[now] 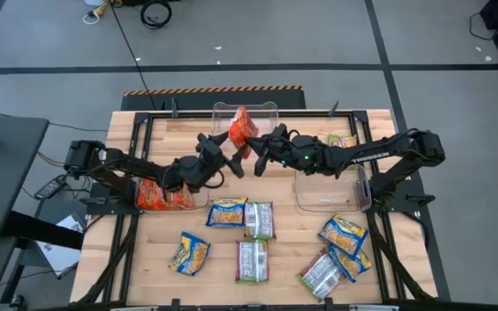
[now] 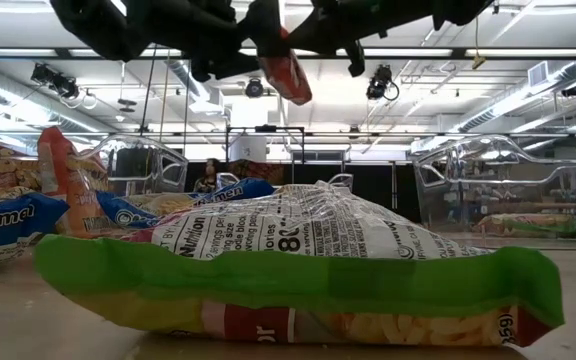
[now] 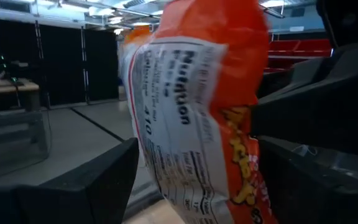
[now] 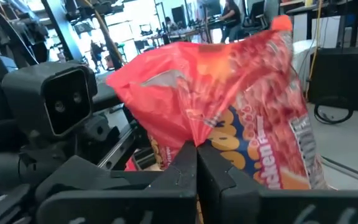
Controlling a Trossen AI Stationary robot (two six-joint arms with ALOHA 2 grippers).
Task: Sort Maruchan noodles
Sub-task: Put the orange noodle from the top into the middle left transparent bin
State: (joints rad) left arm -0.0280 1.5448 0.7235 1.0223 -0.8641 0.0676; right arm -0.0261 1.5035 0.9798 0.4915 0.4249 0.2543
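Orange-red packet [image 1: 241, 129] hangs above the table, pinched in the right gripper [image 1: 254, 154]; the left gripper's [image 1: 224, 161] fingers spread open around it. Judged mid-handover: next, one gripper carries it to a clear bin [image 1: 245, 109].

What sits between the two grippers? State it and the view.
An orange-red noodle packet, held by the right gripper, opposite the left gripper; high view.

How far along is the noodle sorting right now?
Partly done: orange packets already lie in the left bin, and one packet in the right bin. In hand: the right tool pinches an orange packet, the left tool beside it. Left: about eight packets on the table.
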